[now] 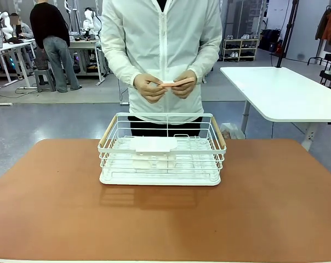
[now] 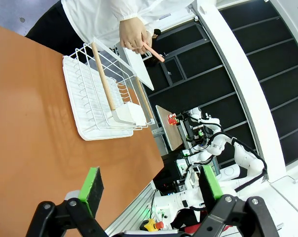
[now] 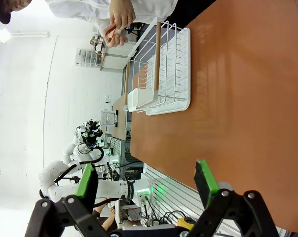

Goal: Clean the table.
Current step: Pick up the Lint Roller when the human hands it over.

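The table point(image 1: 264, 208) top is smooth and matt (only a faint, soft reflection by the basket). The basket point(image 1: 217, 156) is white-coated wire, its handles point(image 1: 107, 131) pale wood, its tray point(image 1: 160, 179) smooth white plastic. The person's jacket point(image 1: 163, 49) is thin white cloth, slightly sheeny.

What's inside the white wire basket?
Inside the wire basket a small white box sits against one side, above a white tray. The racks hold nothing else. What's inside the box is hidden by its walls.
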Available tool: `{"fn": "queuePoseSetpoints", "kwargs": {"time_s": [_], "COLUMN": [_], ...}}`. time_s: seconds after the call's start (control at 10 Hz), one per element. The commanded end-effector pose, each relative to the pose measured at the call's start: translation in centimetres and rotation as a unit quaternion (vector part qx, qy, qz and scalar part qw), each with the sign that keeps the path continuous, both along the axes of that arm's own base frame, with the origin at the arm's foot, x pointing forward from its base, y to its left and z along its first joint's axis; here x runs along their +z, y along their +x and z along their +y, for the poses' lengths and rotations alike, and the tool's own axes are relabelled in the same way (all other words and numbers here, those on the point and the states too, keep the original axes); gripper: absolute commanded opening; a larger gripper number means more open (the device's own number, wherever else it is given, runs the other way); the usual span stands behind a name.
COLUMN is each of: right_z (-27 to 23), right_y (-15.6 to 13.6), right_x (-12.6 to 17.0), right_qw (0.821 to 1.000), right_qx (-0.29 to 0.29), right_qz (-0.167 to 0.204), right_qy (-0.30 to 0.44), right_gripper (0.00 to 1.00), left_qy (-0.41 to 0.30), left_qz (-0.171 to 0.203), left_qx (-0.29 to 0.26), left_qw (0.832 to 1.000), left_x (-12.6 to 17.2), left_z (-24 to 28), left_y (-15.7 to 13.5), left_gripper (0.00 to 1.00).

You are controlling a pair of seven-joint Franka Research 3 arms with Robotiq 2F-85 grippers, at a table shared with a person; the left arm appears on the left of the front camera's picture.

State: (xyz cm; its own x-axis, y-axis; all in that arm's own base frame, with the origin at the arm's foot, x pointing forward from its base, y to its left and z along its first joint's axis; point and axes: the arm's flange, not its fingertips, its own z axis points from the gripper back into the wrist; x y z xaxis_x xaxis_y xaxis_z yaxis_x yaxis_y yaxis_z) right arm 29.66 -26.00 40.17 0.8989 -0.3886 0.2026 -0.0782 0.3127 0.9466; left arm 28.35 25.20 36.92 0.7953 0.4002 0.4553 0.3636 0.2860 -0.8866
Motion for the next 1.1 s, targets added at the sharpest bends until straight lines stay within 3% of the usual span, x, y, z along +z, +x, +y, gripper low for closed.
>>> {"fn": "queuePoseSetpoints", "kwargs": {"time_s": [0.0, 1.0], "right_z": [0.05, 0.05], "right_y": [-0.27, -0.27], "right_x": [0.22, 0.22], "right_qw": [1.0, 1.0], "right_qx": [0.003, 0.003], "right_qz": [-0.011, -0.011], "right_qy": [-0.002, -0.002], "right_gripper": [1.0, 1.0], "left_qy": [-0.006, -0.006], "left_qz": [-0.01, -0.01], "left_qx": [-0.001, -0.001], "left_qw": [1.0, 1.0], "left_x": [0.01, 0.01], "left_z": [0.16, 0.16], "left_y": [-0.27, -0.27], "left_gripper": [1.0, 1.0]}}
